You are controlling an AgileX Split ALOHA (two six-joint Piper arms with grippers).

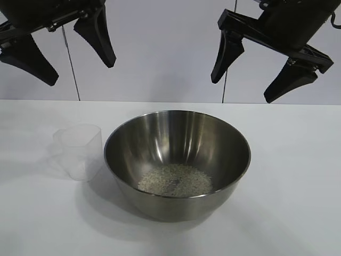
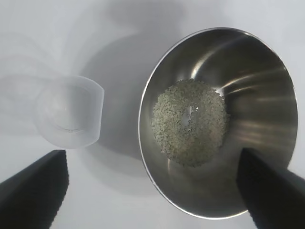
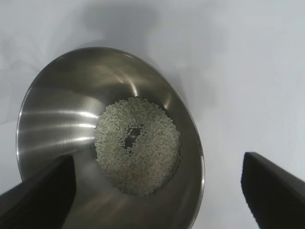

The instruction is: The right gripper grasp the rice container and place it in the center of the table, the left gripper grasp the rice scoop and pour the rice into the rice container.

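Note:
The rice container [image 1: 177, 160], a shiny steel bowl, stands mid-table on the white table [image 1: 298, 160]. A ring of rice [image 1: 175, 180] lies on its bottom, also seen as rice [image 2: 189, 122] and rice [image 3: 137, 144] from the wrists. The rice scoop [image 1: 80, 150], a clear frosted cup, stands upright and empty just left of the bowl, apart from it; scoop [image 2: 70, 111]. My left gripper [image 1: 72, 53] hangs open high above the scoop, holding nothing. My right gripper [image 1: 256, 74] hangs open high above the bowl's right side, also holding nothing.
Bare white tabletop surrounds the bowl [image 3: 109, 138] and cup on all sides. A pale wall with a thin dark vertical seam [image 1: 72, 64] stands behind the table.

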